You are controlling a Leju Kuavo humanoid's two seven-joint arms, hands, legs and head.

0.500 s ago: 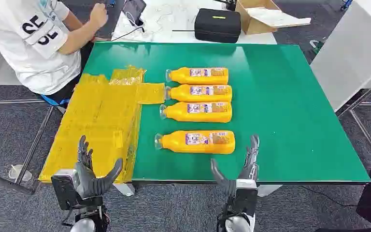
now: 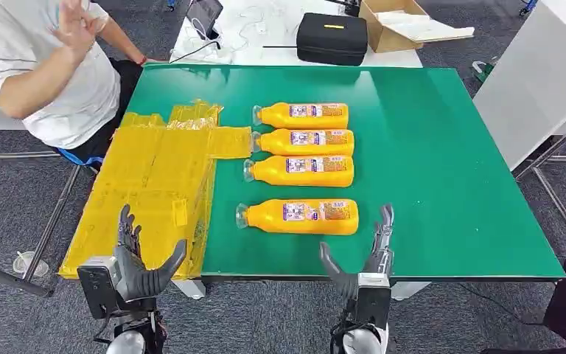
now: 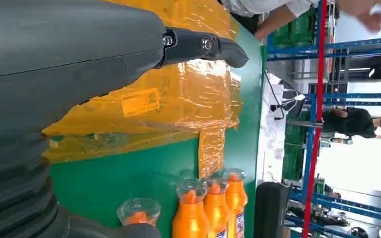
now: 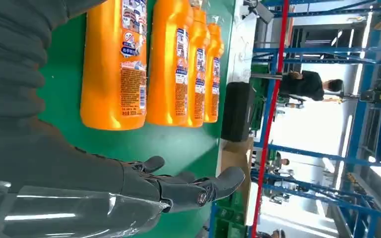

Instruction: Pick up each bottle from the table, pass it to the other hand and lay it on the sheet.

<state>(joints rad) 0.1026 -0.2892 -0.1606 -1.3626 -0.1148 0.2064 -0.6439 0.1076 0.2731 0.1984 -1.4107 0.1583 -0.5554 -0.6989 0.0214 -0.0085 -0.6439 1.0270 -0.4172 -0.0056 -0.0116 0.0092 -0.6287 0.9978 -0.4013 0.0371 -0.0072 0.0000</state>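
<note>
The right hand (image 2: 365, 258) was open and empty; the nearest bottle (image 2: 299, 216) lay just ahead of it on the tabletop (image 2: 442, 184); the left hand (image 2: 138, 259) was open too, above the yellow sheet (image 2: 155, 184).

Four orange bottles (image 2: 301, 116) (image 2: 304, 141) (image 2: 299, 170) (image 2: 298, 216) lie on one green table (image 2: 442, 169) (three close together, one apart). One yellow sheet (image 2: 151, 192), one black case (image 2: 332, 37), one cardboard box (image 2: 394, 26), one person (image 2: 44, 66).

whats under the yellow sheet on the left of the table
The yellow sheet lies on the green table and overhangs its left and near edges. Its plastic is translucent, but nothing can be made out beneath it; anything flat there stays hidden.
</note>
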